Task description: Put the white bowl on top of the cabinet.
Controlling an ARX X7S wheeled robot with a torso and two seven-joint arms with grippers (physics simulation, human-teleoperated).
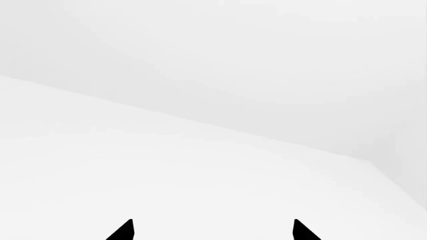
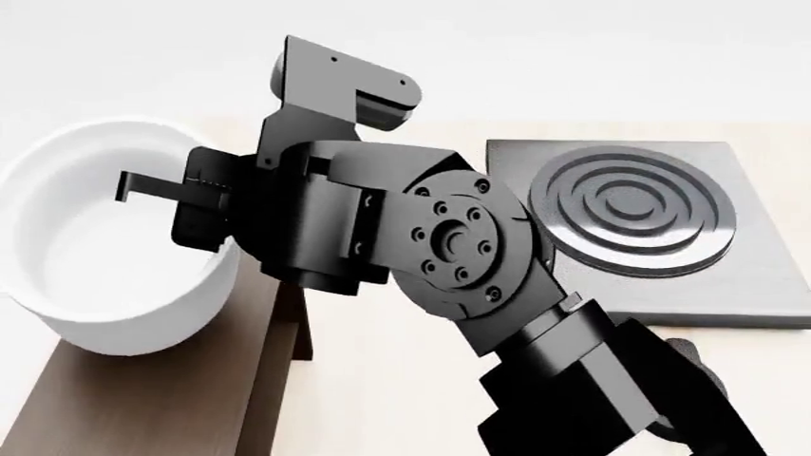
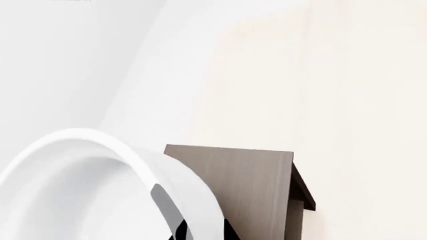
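Pale cream worktop (image 2: 419, 380) carries a grey square stove plate (image 2: 747, 285) with raised concentric rings on the robot's right side, and the dark brown wood-grain cabinet (image 2: 76, 408) at the lower left of the head view.

The white bowl (image 2: 102, 285) is held over the cabinet's flat top. Whether its base touches the wood cannot be determined from the head view. In the right wrist view the bowl's thick rim (image 3: 127, 150) arcs in front of the cabinet top (image 3: 247, 190), with worktop visible beyond the cabinet's far end.

The right tool (image 2: 197, 204) is clamped on the bowl's wall at the rim: one dark finger (image 3: 163, 200) lies inside the wall, the other finger (image 3: 230, 232) outside it. The right arm (image 2: 457, 247) crosses the middle of the head view.

The left tool (image 1: 213, 231) shows only two black fingertips (image 1: 123, 232), set well apart, facing plain white surfaces, with nothing between them.
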